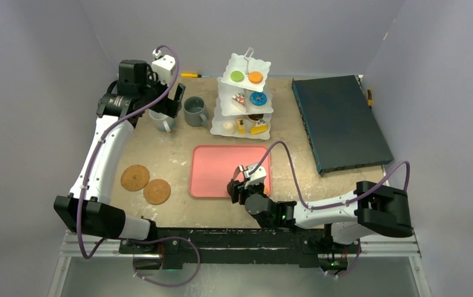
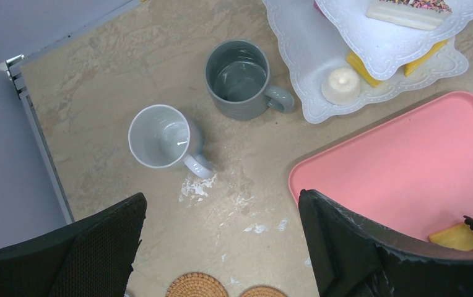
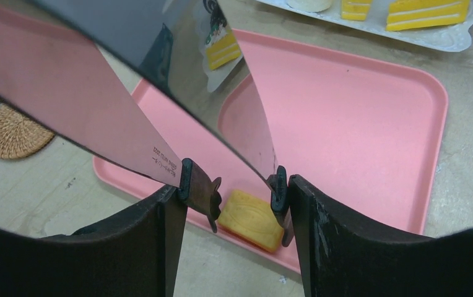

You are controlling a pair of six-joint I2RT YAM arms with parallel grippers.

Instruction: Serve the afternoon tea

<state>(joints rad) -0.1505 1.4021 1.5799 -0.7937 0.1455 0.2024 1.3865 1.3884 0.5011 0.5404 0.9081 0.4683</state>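
**Right claw (image 3: 234, 189) clenched on the tongs (image 3: 160, 124), their tips set about a yellow pastry (image 3: 251, 219).**

The pastry lies flat on the pink tray (image 3: 358, 124), close to its near edge and right of the middle, directly under the gap between the claw's fingers. One black tong tip stands at each end of it, but whether they press it cannot be told. The left claw (image 2: 221, 198) is released wide over the far left of the table (image 1: 172, 154). The white mug (image 2: 160, 136) and grey mug (image 2: 237, 77) stand upright below it, and the grey mug is just left of the three-tier stand (image 2: 296, 80). More pastries sit on the stand's tiers. Two cork coasters (image 1: 135, 177) lie side by side at the near left.
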